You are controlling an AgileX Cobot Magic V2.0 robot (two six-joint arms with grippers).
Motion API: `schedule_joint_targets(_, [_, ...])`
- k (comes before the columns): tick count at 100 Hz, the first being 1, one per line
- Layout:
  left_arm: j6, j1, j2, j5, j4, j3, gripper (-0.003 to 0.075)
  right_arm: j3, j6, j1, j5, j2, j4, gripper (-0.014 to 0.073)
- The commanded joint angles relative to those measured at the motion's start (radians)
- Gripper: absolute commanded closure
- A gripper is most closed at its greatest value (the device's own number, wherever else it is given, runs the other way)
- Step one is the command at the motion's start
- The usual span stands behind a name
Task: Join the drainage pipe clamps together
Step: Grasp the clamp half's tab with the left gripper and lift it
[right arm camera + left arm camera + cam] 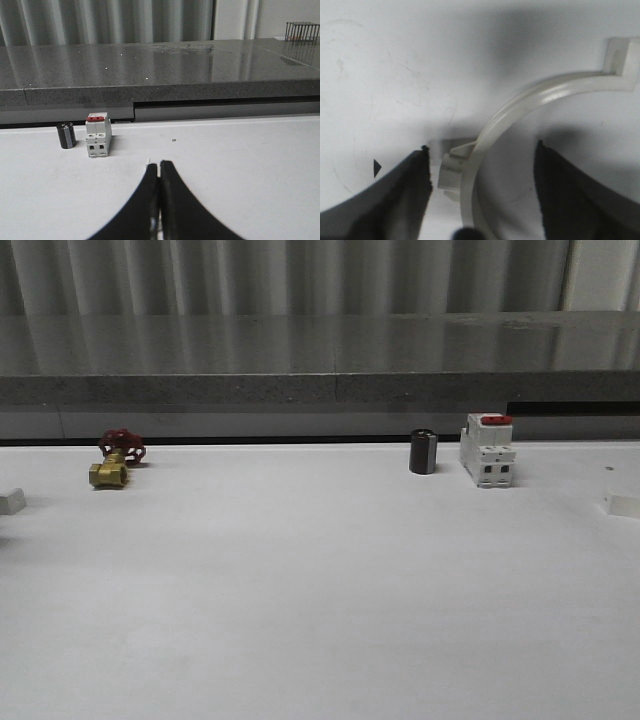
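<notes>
- Left tool [480, 160] gapes wide, fingers straddling a white clamp half [520, 107] lying on the surface [385, 75], gripping nothing.
- Right tool [159, 167] is pressed closed, a tiny white bit at its tips.
- Breaker [488, 450] sits near the far edge.

L gripper [480, 155]: two black fingers [400, 200], matte, broad at base and tapering to narrow tips. Inner edges look rough/serrated, esp. the tip of the one with a small dark triangular mark on the table by its outer side. Second finger [575, 195] same black, blurred, surface detail can't be made out. A small dark rounded bit sits between the finger bases, out of focus.

R gripper [159, 165]: two black fingers [140, 210], smooth, slight sheen, curved like horns, wide at base, slim at tips. A little white bit shows at one tip. No cables, screws or markings visible on either.
</notes>
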Motion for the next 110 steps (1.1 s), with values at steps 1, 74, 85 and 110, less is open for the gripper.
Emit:
schedule_joint_targets(1, [-0.001,0.002,-0.052,-0.021,0.004,-0.030,0.0507,-0.015,-0.006,0.001,-0.079,-0.016,-0.012,0.0660])
schedule_joint_targets(74, [-0.243,-0.140,-0.279,-0.019,0.023,0.040,0.0729,-0.015,-0.006,0.001,-0.079,-0.016,-0.012,0.0660])
schedule_joint_targets(85, [-0.319,-0.219,-0.336,-0.002,0.035,0.071,0.0729,-0.015,-0.006,0.001,-0.079,-0.016,-0.012,0.0660])
schedule_joint_targets(110, [-0.484,-0.431,-0.361,0.051,0.039,0.074,0.0729,-0.015,-0.006,0.001,-0.079,-0.016,-0.012,0.0660])
